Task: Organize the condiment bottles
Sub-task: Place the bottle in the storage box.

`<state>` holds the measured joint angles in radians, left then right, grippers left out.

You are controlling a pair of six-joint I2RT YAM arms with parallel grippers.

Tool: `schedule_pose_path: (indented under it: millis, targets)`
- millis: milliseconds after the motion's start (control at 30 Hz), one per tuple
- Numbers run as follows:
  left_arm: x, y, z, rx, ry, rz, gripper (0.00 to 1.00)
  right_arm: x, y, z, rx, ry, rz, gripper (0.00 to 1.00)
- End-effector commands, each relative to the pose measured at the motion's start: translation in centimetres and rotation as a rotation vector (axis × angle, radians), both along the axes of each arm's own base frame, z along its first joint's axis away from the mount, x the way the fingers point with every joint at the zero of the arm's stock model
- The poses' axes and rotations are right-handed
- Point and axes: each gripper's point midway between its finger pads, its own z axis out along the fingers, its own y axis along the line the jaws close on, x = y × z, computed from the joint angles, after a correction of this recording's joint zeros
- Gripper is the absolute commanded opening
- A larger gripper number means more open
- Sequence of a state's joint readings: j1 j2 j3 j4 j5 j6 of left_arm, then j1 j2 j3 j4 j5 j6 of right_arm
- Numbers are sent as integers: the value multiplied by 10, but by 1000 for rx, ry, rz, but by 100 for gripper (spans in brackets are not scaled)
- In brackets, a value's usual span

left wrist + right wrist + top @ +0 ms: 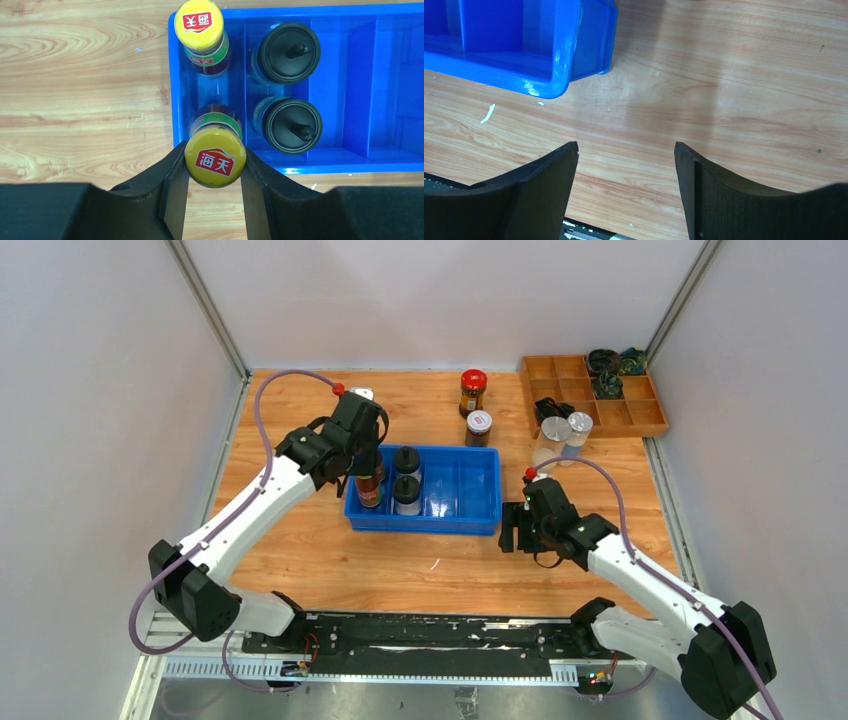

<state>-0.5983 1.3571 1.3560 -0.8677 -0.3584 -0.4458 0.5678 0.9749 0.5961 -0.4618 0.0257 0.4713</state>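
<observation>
White walls (430, 300) enclose wooden table (300, 570); left fingers (172, 200) clamp yellow-capped bottle (215, 161), right fingers (544, 185) spread

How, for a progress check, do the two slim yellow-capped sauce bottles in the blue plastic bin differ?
The near slim yellow-capped sauce bottle is clamped by the left gripper; the far slim yellow-capped sauce bottle stands free. In the left compartment of the blue plastic bin, the near one is at the near end, the far one at the far end. Both have yellow caps and green labels.
</observation>
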Motion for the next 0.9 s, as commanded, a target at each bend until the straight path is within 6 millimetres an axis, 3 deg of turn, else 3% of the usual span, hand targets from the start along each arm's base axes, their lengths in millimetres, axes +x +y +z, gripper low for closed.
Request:
schedule_pose_path:
  millis: [0,867]
  targets:
    - [14,-5,16,-41,-97,28,29,-7,0,-9,-7,25,12,76]
    - [18,-5,-8,-50,-116,46,27,-13,-3,-14,-4,29,8,76]
